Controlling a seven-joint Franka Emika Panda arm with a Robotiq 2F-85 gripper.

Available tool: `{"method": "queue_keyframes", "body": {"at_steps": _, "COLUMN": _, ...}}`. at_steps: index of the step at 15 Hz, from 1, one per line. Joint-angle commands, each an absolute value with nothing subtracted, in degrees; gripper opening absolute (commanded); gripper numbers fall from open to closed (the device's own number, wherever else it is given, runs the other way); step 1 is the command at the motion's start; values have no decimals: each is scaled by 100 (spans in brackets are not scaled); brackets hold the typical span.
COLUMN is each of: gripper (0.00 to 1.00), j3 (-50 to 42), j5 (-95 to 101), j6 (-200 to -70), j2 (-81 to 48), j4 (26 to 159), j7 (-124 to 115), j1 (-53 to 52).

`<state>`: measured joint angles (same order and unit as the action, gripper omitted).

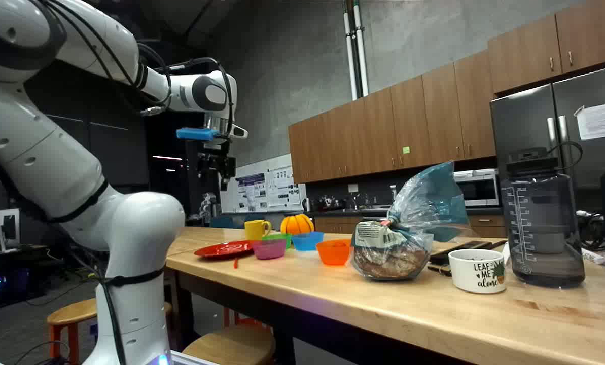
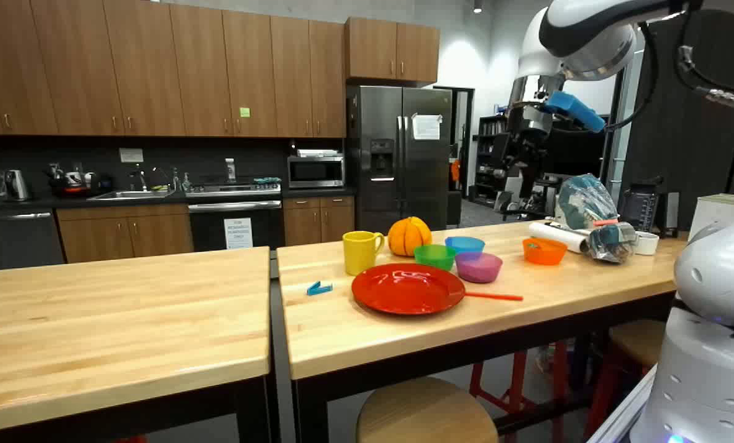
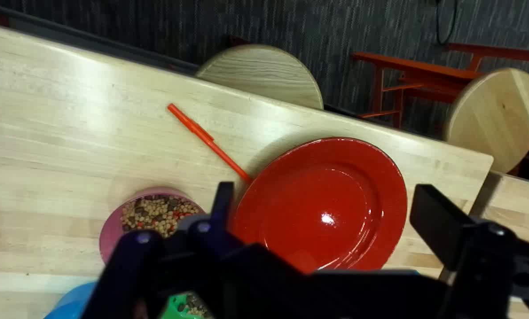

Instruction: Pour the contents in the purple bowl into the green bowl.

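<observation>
The purple bowl [image 1: 269,250] stands upright on the table in both exterior views [image 2: 478,268]. In the wrist view the purple bowl [image 3: 112,230] holds a mix of tan, dark and red bits, and the gripper hides part of it. The green bowl [image 2: 435,256] stands just behind it, partly hidden in an exterior view [image 1: 285,238]. In the wrist view only a piece of the green bowl [image 3: 174,309] shows, with some bits inside. My gripper [image 3: 323,197] is open and empty, high above the table in both exterior views [image 1: 215,167] [image 2: 520,172].
A red plate [image 2: 408,289] lies beside the purple bowl, with an orange pen [image 3: 209,141] against it. A blue bowl [image 2: 465,244], yellow mug [image 2: 360,253], orange pumpkin [image 2: 410,236] and orange bowl [image 1: 333,252] stand close by. A bag [image 1: 391,253] and bottle [image 1: 543,228] stand farther along.
</observation>
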<state>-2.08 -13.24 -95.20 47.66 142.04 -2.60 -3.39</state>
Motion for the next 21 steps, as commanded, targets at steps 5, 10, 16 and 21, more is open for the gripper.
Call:
{"method": "queue_keyframes", "body": {"at_steps": 5, "gripper": 100, "j3": -131, "j5": -1381, "j6": -9491, "j2": 4760, "j4": 14178, "j7": -194, "j1": -222}}
{"method": "queue_keyframes", "body": {"at_steps": 10, "gripper": 100, "j3": -130, "j5": -1381, "j6": -9491, "j2": 4760, "j4": 14178, "j7": -194, "j1": -222}}
{"method": "queue_keyframes", "body": {"at_steps": 16, "gripper": 100, "j3": -101, "j5": -1375, "j6": -9553, "j2": 4741, "j4": 14197, "j7": -220, "j1": -207}}
{"method": "queue_keyframes", "body": {"at_steps": 21, "gripper": 100, "j3": 73, "j5": -1196, "j6": -10273, "j2": 4339, "j4": 14417, "j7": -473, "j1": 72}}
